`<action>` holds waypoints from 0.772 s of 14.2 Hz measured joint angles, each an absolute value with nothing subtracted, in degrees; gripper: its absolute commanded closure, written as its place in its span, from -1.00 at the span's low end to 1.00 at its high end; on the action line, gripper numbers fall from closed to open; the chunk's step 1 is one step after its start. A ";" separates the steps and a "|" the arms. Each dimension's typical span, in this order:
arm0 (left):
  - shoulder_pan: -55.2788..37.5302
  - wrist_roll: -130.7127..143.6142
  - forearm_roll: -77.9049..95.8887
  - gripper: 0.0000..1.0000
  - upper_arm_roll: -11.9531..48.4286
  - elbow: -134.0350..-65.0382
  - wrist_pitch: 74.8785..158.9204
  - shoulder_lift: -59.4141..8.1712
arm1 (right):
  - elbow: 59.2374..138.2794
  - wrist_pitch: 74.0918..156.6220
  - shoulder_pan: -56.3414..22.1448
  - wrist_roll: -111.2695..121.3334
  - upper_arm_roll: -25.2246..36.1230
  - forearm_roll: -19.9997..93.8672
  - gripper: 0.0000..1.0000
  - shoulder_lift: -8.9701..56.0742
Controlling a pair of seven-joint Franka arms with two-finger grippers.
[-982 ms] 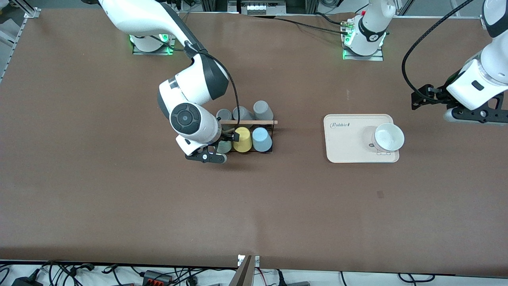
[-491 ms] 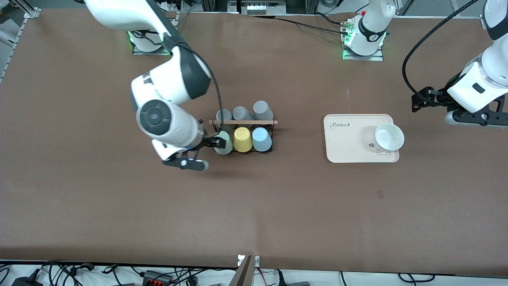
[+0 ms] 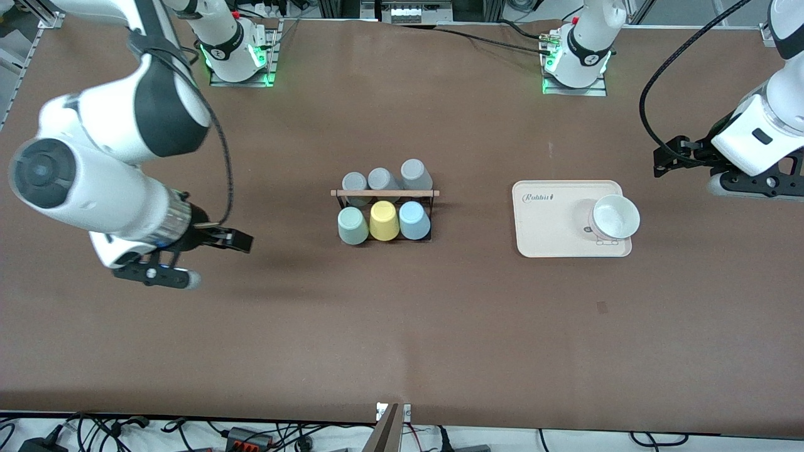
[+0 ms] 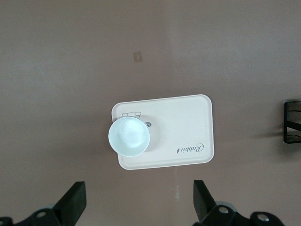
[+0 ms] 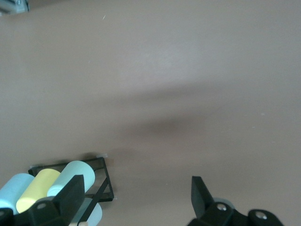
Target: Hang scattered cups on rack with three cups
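Front view first: we see the black wire rack (image 3: 384, 213) at the middle of the brown tabletop (image 3: 402, 326), a wooden rod (image 3: 384, 193) along its top. Three cups hang upside down on its row nearer the camera: the mint-green cup (image 3: 352, 226) at the rack's 9 o'clock end, the yellow cup (image 3: 384, 221) in the middle, the light blue cup (image 3: 414, 220) at the 3 o'clock end. Three grey cups (image 3: 382, 179) fill the row at 12 o'clock.

Our right tool (image 3: 235, 239) hangs empty over bare tabletop, at 9 o'clock from the rack and well apart from it; the right wrist view shows its fingers (image 5: 74, 193) spread wide.

At 3 o'clock from the rack lies a beige tray (image 3: 553, 220) holding a white bowl (image 3: 615, 216). Our left tool (image 3: 666, 157) waits over the tabletop past the tray, fingers (image 4: 75, 202) apart and holding nothing.
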State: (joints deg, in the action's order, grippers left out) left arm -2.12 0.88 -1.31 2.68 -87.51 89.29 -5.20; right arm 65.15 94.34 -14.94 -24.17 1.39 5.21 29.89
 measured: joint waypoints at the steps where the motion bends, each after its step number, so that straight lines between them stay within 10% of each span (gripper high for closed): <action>1: -2.13 0.88 -1.31 -1.00 2.70 -87.41 89.24 -5.20 | 65.15 94.17 -14.19 -23.69 1.38 3.75 -1.00 29.02; 11: -3.44 0.83 -1.29 -1.00 3.24 -87.35 88.85 -5.20 | 71.46 94.89 0.51 -1.78 1.55 0.85 -1.00 19.63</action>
State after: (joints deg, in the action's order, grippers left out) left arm -3.44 0.83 -1.29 3.24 -87.35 88.85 -5.20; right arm 71.46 94.89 0.51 -1.78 1.55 0.85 19.63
